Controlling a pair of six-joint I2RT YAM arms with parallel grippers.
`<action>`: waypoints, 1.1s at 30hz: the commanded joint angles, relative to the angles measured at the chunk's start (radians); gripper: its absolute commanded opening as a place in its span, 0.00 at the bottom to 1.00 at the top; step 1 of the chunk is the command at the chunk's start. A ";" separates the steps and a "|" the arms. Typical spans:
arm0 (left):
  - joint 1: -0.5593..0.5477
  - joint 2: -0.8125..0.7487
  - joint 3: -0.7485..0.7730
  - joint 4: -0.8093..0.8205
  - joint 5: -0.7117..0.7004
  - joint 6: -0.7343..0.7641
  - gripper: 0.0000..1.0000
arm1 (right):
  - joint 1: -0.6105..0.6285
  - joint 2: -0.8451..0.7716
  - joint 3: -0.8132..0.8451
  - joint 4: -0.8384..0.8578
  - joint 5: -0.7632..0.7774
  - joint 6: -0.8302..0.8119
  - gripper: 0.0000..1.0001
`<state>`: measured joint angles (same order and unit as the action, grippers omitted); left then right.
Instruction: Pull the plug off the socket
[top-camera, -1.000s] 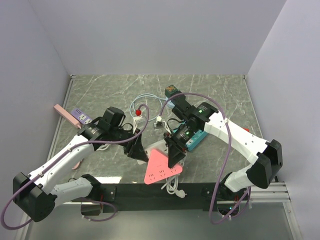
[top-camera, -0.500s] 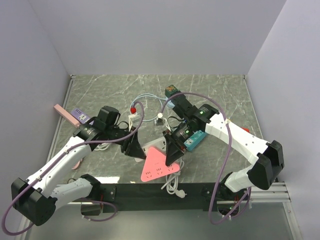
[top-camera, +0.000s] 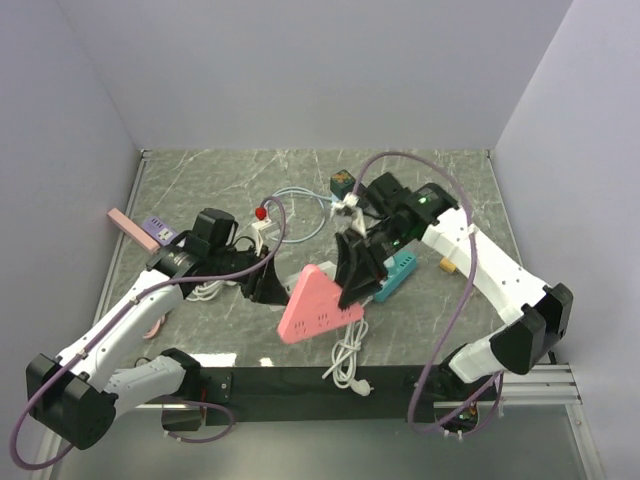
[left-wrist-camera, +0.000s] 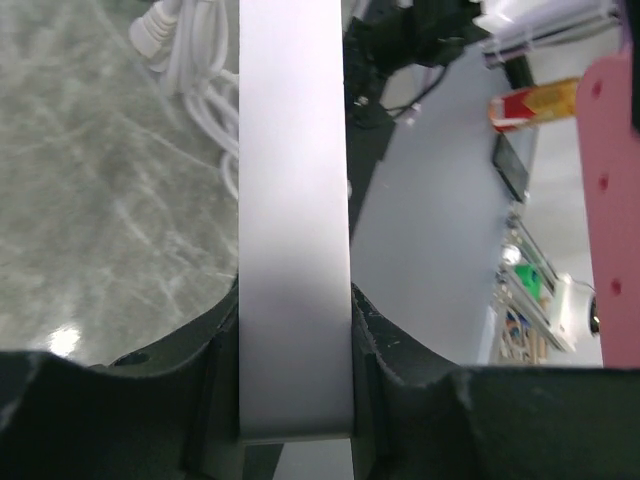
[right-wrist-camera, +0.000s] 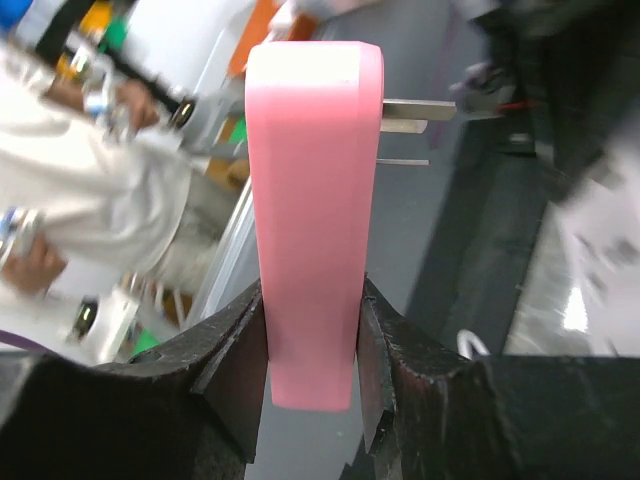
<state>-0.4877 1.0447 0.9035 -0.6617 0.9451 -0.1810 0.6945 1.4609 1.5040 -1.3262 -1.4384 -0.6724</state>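
My right gripper is shut on the edge of a pink triangular plug adapter and holds it tilted above the table. Its metal prongs stick out bare in the air. My left gripper is shut on a white socket strip, which the pink adapter mostly hides in the top view. In the left wrist view the pink adapter stands apart from the white strip, to its right.
A teal power strip lies under the right arm. A white cable coil lies at the front edge. A pink bar and a purple strip lie at the left. A small cube and pale cables lie behind.
My right gripper has risen and moved back, tilting the pink adapter up and away from the white strip. My left gripper has drawn slightly left with the strip.
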 joint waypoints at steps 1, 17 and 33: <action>0.018 -0.011 0.041 0.066 -0.046 0.014 0.00 | -0.144 -0.025 -0.010 -0.116 -0.148 -0.003 0.00; 0.067 -0.063 0.136 0.119 -0.428 -0.117 0.00 | -0.648 0.180 0.018 -0.119 -0.195 0.043 0.00; 0.080 -0.118 0.182 0.160 -0.641 -0.187 0.00 | -0.690 0.015 0.188 -0.117 -0.197 0.157 0.00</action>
<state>-0.4133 0.9661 1.0348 -0.6338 0.3470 -0.3523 0.0040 1.5623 1.6257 -1.3441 -1.4471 -0.5529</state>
